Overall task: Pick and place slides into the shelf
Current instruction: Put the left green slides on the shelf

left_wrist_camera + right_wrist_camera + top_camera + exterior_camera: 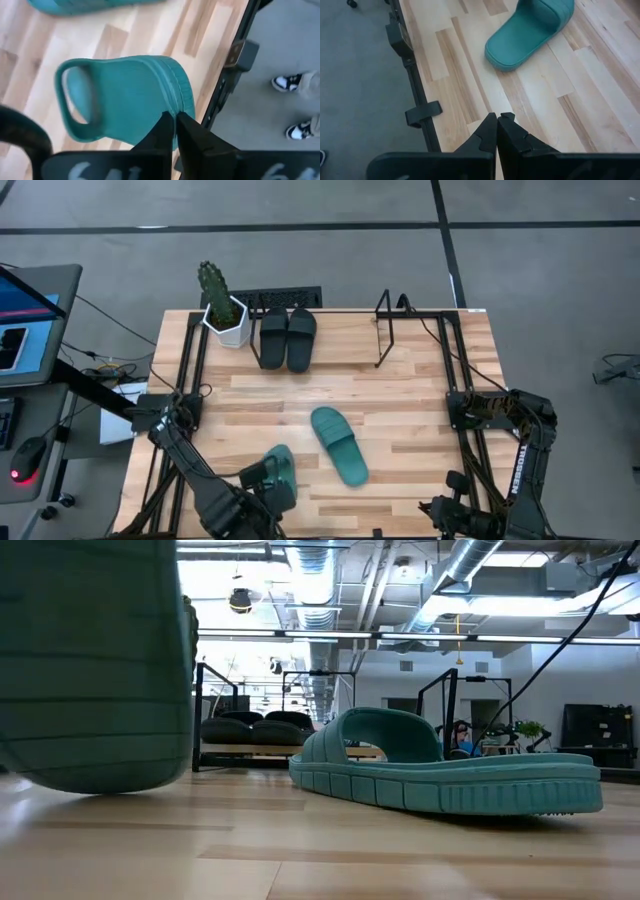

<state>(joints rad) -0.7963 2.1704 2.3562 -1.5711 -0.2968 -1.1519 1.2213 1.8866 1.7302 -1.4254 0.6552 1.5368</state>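
Left hand (175,122) pinches one teal slide (127,95) by its edge; a second teal slide (338,444) lies beyond it on the wooden counter (420,395). Two black slides (288,337) sit farther off on the shelf (300,297); right hand (498,125) hangs closed and empty over the counter's edge, pipes overhead.

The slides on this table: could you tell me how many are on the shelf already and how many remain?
Done: two black slides sit side by side on the shelf at the table's far edge. In hand: the left gripper is shut on the edge of one teal slide, near the table's front edge. Left: the second teal slide lies flat mid-table. The right gripper waits shut at the front right corner.
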